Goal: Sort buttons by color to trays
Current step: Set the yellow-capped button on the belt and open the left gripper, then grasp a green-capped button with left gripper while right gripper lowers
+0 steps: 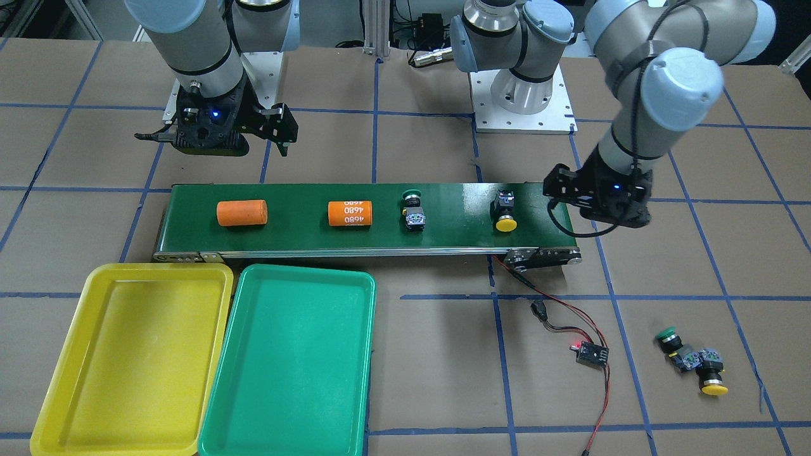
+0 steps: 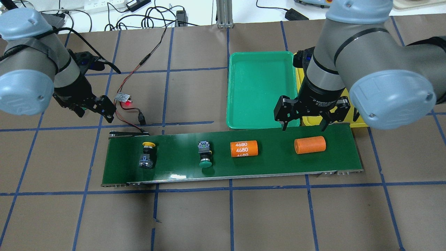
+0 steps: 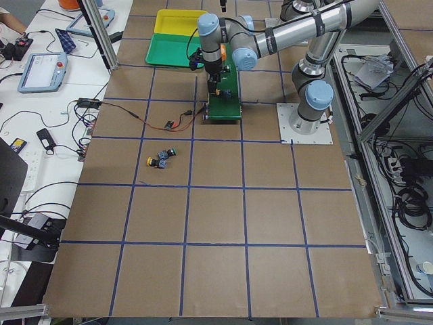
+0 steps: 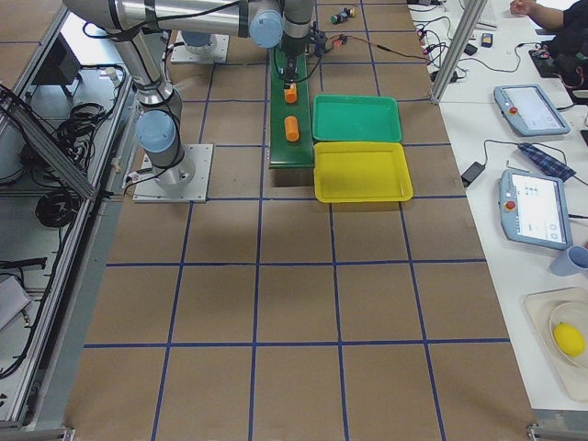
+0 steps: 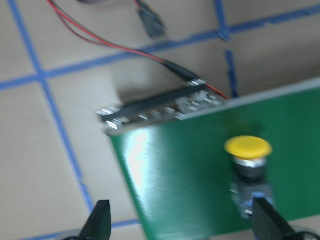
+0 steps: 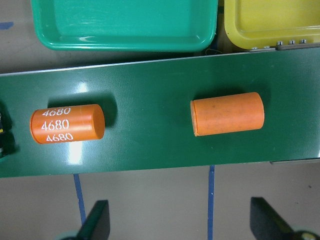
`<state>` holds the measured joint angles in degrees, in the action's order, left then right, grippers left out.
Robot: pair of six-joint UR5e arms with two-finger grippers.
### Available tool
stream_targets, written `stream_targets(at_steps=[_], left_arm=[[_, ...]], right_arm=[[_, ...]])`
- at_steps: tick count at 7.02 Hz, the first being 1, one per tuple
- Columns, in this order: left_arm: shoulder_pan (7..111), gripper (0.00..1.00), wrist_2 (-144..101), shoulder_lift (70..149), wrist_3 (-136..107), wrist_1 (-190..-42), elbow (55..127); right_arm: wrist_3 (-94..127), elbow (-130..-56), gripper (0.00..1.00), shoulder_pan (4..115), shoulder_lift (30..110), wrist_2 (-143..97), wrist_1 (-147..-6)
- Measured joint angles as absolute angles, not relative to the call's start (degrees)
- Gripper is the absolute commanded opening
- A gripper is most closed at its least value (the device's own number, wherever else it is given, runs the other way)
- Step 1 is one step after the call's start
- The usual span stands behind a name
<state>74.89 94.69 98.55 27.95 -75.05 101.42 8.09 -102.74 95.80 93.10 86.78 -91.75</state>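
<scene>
Looking at the front-facing view first: nothing's sorted, I'd say. The yellow tray (image 1: 95, 278) and green tray (image 1: 298, 273) sit side by side just in front of the conveyor belt (image 1: 456, 235), and neither holds a button. Along the belt there's a plain orange cylinder (image 1: 242, 213), the 4680 cylinder (image 1: 350, 213), a green-capped button (image 1: 414, 209), then a yellow-capped button (image 1: 505, 212). The left gripper (image 1: 561, 189) hangs just off that last end. A loose pair of buttons (image 1: 694, 361), one green cap and one yellow, lies touching on the table, well apart from everything.

Overhead: the right gripper (image 2: 305, 127) hovers at the belt's far edge near the plain cylinder, jaws wide, holding nothing.

Side views: too small to judge either gripper. They only confirm the trays are at one end and the loose pair is beyond the other.

Left wrist: fingers spread wide, nothing between them. The yellow-capped button lies on the belt, off toward one fingertip rather than centred.

Right wrist: fingers also spread and empty, looking down on the two cylinders.

My read is that this is the approach to the first pick, one of the loose pair. Next the left gripper needs to move away from the belt and down to the loose pair on the table. The yellow tray is at the opposite end, so that's a long carry.
</scene>
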Motion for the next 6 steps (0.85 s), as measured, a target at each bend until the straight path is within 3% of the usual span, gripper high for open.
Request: stream_targets(at_steps=[3,6], left_arm=[[68.3,1.0,94.8,113.5,23.6,-59.3,94.0],[65.0,1.0,95.4,120.1,21.5,-52.3,93.5]], right_arm=[[8.1,-102.8,1.0,95.8,93.0,86.8,-91.7],[8.0,-103.6,1.0,95.8,93.1,87.1,-91.8]])
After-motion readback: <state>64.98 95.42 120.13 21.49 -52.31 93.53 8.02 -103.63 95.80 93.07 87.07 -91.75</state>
